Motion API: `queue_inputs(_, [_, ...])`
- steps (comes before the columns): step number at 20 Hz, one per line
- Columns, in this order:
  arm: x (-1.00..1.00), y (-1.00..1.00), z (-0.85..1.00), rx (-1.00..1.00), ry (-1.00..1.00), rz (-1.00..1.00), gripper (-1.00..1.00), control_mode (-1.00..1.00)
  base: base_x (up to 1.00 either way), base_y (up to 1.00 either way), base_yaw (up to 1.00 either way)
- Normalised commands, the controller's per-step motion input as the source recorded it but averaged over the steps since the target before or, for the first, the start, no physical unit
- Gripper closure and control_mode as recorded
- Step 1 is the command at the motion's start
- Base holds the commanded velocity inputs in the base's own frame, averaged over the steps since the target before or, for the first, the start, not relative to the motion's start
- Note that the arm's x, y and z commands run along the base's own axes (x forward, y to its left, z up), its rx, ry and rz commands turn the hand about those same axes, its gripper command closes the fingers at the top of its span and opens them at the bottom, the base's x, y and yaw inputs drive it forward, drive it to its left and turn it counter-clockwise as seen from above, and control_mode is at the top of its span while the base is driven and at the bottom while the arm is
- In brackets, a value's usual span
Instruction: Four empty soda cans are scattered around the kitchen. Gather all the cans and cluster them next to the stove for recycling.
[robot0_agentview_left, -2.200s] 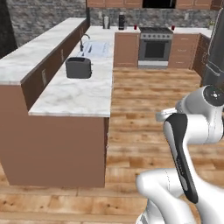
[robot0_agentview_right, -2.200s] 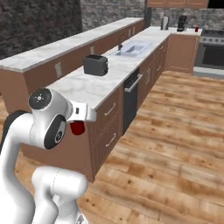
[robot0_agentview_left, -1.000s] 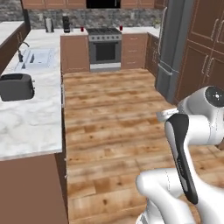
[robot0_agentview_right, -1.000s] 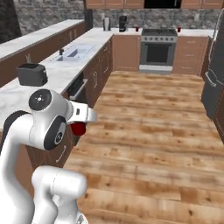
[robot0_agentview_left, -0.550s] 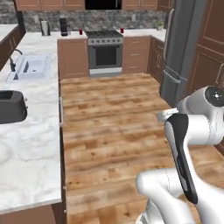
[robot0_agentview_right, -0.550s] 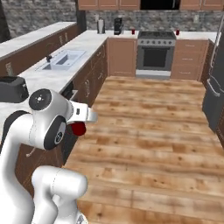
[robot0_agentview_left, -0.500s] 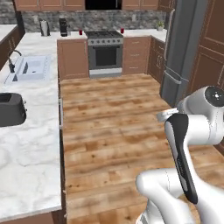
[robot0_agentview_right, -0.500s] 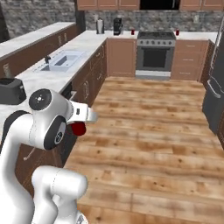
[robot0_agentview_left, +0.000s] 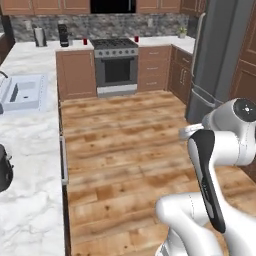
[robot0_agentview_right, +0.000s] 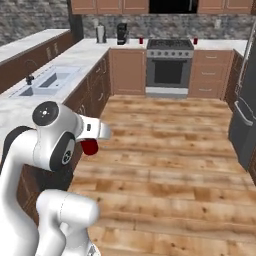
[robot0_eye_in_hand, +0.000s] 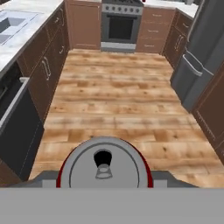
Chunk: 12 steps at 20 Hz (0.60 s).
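A wood-plank floor (robot0_agentview_left: 125, 145) runs to the stove (robot0_agentview_right: 169, 65) at the far wall — fingers clamp a red soda can (robot0_eye_in_hand: 104, 168).

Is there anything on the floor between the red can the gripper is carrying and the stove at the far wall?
Nothing visible. The red soda can sits in the gripper, and the wood floor runs bare up to the stove. Cabinets and the refrigerator only flank the path.
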Motion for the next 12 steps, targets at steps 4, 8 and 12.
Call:
queue_inputs(4, [0.0,0.0,0.0,0.0,0.0,0.0,1.0,1.0,1.0,-0.31,-0.14])
queue_inputs(8, [0.0,0.0,0.0,0.0,0.0,0.0,1.0,1.0,1.0,-0.32,-0.12])
queue_inputs(12, [0.0,0.0,0.0,0.0,0.0,0.0,1.0,1.0,1.0,-0.33,-0.11])
